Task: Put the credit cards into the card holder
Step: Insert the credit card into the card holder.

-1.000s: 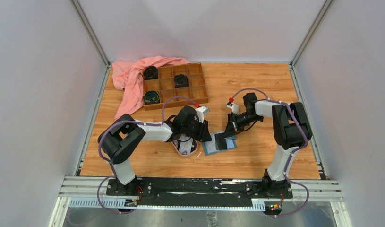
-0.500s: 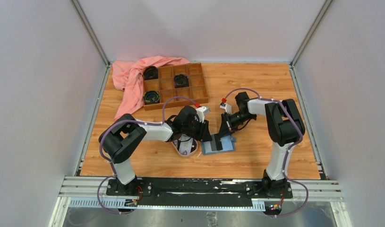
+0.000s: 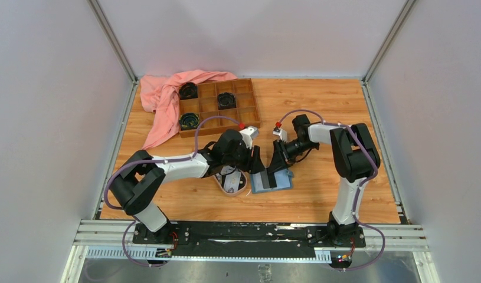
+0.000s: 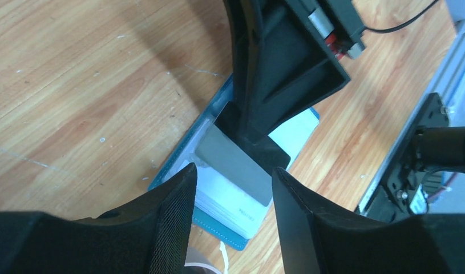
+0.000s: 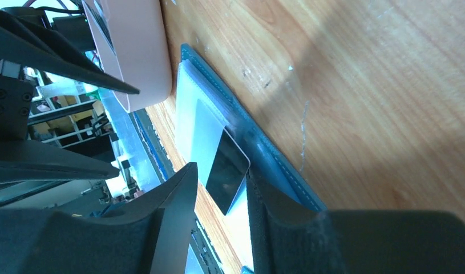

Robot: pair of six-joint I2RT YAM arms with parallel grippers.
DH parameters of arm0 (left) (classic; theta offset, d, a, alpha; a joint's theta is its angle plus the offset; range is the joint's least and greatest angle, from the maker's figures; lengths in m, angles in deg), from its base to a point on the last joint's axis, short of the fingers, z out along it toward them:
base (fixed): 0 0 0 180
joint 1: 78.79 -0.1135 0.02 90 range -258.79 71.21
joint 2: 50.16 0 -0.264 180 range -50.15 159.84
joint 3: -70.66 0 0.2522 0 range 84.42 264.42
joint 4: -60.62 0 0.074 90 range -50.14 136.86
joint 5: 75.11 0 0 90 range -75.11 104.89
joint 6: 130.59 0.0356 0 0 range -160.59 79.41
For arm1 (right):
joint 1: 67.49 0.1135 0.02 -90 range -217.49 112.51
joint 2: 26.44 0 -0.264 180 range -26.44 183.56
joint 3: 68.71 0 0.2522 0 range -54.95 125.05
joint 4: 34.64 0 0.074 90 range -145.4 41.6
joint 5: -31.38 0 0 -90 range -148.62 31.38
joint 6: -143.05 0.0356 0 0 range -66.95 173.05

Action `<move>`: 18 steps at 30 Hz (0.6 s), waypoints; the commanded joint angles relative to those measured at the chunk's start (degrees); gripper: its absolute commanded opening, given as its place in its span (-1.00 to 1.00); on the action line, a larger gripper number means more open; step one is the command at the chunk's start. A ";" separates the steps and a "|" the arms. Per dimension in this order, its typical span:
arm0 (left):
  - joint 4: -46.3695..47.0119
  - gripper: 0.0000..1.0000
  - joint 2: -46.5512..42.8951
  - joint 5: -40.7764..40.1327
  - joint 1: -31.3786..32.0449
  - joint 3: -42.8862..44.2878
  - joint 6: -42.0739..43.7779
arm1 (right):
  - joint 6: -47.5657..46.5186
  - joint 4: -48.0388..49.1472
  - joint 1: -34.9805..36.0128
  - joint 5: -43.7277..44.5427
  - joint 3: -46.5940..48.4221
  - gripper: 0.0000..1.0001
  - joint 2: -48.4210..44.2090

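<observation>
since a second ago the right gripper has slid left to meet the left gripper over the card holder. the left arm's elbow has swung out to the lower left. the holder lies open on the table, just right of the pink dish. the right jaws stand narrow, pinching a black card that lies across the holder's pale inner side. the left jaws stand apart and hold nothing, the card showing between them. from above, the card shows between both grippers. how far it sits in a slot cannot be told, nor what lies in the dish.
</observation>
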 commanded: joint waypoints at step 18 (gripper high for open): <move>-18.63 -0.46 1.20 -19.45 3.95 6.11 5.00 | -13.99 -6.71 5.58 18.76 1.34 -0.86 -10.54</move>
